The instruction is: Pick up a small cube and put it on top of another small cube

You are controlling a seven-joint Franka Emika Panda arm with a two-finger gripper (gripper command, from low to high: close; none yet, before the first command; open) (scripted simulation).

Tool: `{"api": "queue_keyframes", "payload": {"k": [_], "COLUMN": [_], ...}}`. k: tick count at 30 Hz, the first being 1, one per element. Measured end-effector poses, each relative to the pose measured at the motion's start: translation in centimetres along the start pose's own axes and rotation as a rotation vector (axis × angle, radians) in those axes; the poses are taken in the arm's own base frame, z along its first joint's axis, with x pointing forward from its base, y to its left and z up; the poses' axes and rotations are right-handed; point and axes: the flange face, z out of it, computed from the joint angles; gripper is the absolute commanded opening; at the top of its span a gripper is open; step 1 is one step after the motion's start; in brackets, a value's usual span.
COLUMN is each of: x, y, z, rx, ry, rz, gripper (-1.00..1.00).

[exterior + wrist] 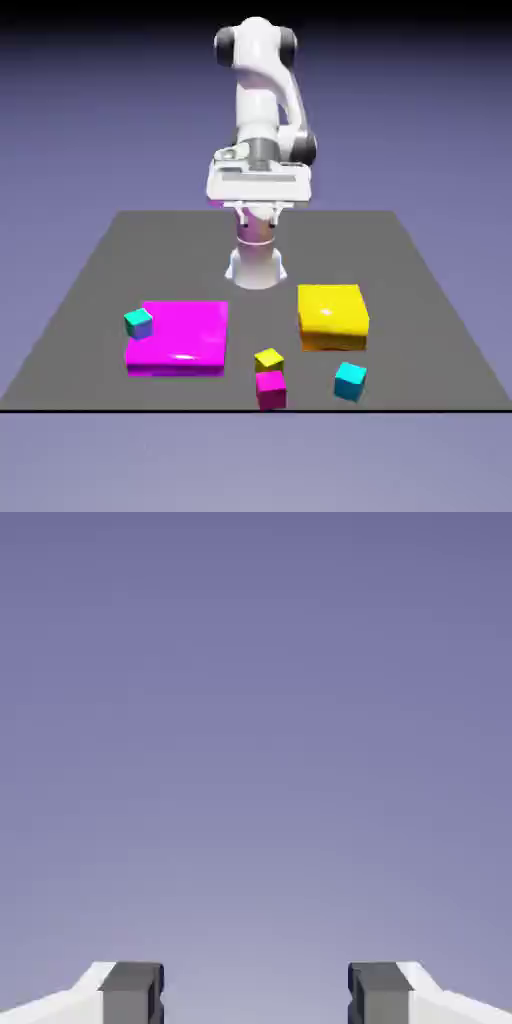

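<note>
Since nothing sits between the fingers, the gripper reads as spread wide and empty, hand view showing only backdrop between the two grey fingertips. Going near to far in the exterior view: the small magenta cube is closest to the front edge, with the small yellow cube touching or just beside it at its 12 o'clock. The small cyan cube, the likely stacking base, lies at about 4 o'clock from the yellow one, near but apart. Further back, the big yellow block is at 1 o'clock from the small yellow cube, and the flat magenta slab at 9 to 10 o'clock, carrying a second cyan cube on its left corner. The gripper hangs high at the far side of the table, well apart from everything. Handling judgement: the yellow cube looks rigid, light, smooth-faced, so a firm pinch on two opposite vertical faces, centred, should hold. No long axis, being a cube; it sits flat but yawed slightly, so a vertical edge points roughly toward the camera. The magenta neighbour crowds one face, so the pair of faces clear of it looks better.
</note>
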Motion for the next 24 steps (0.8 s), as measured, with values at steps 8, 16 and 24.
{"api": "queue_keyframes", "payload": {"k": [8,16,24], "x": [-3.1,-8.0,-12.8], "y": [0.3,2.5,6.0], "z": [9.5,18.3,24.6], "rx": [-0.201,-0.400,-0.543], "ry": [-0.295,-0.590,-0.794], "rz": [-0.182,-0.379,-0.517], "gripper": [0.00,0.00,0.00]}}
